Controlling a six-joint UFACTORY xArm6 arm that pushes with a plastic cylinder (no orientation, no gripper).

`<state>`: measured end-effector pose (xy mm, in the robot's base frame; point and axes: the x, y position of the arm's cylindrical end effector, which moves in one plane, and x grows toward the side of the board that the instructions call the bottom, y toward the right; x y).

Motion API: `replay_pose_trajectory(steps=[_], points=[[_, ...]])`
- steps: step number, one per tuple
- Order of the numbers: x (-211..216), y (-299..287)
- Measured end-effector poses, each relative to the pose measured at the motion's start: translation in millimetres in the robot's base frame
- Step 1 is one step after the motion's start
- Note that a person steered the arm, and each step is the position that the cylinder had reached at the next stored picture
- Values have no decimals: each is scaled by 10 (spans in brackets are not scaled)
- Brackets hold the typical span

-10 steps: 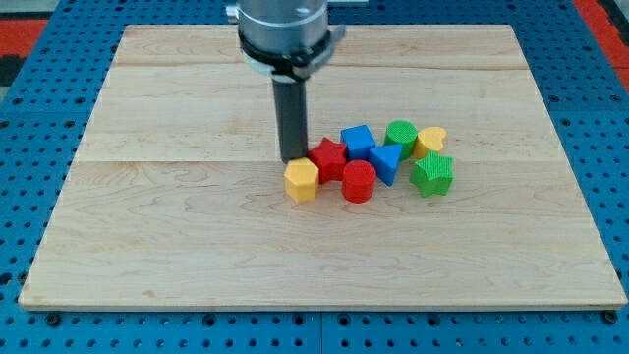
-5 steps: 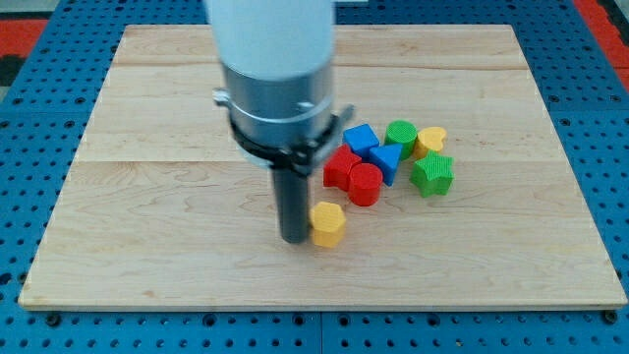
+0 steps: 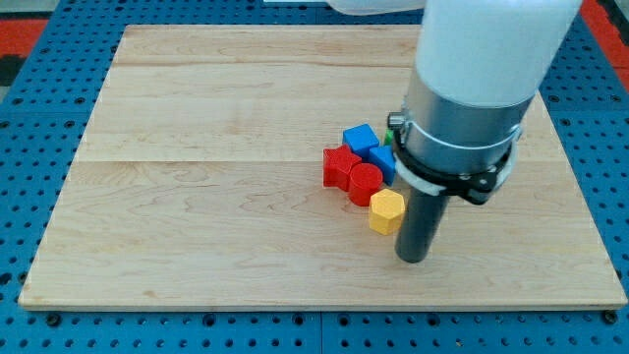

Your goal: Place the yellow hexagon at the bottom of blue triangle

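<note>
My tip (image 3: 414, 260) sits nearest the view's bottom, planted on the wooden board (image 3: 197, 226), and I take the yellow hexagon (image 3: 386, 211) as the landmark for everything else. The tip stands just to the view's right of the hexagon and slightly lower, close beside it; whether the two touch I cannot tell. I carry no jaws to open or close, only this straight dark rod, so nothing is clamped. Below the hexagon a band of bare wood runs to the board's bottom edge, and to the view's left of it the wood lies open all the way to the left edge. The hexagon is a small block with a flat six-sided top in a warm yellow, its side faces a shade darker. Just above it and to the view's left is the red cylinder (image 3: 364, 183), very near or touching it, with a second red block (image 3: 339, 166) pressed against that cylinder's left side; its shape is unclear. Above the hexagon a blue triangle (image 3: 383, 162) shows only in part, its right side hidden by my arm's grey collar. Farther toward the view's top lies the blue cube (image 3: 361, 138), and a sliver of a green block (image 3: 392, 124) peeks out beside the collar.
</note>
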<state>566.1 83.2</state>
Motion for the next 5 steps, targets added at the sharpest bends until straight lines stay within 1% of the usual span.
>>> replay_pose_trajectory(steps=[1,2,3,4,5], points=[[0,-400],[-114,-549],[-193,-295],[-208,130],[-331,260]])
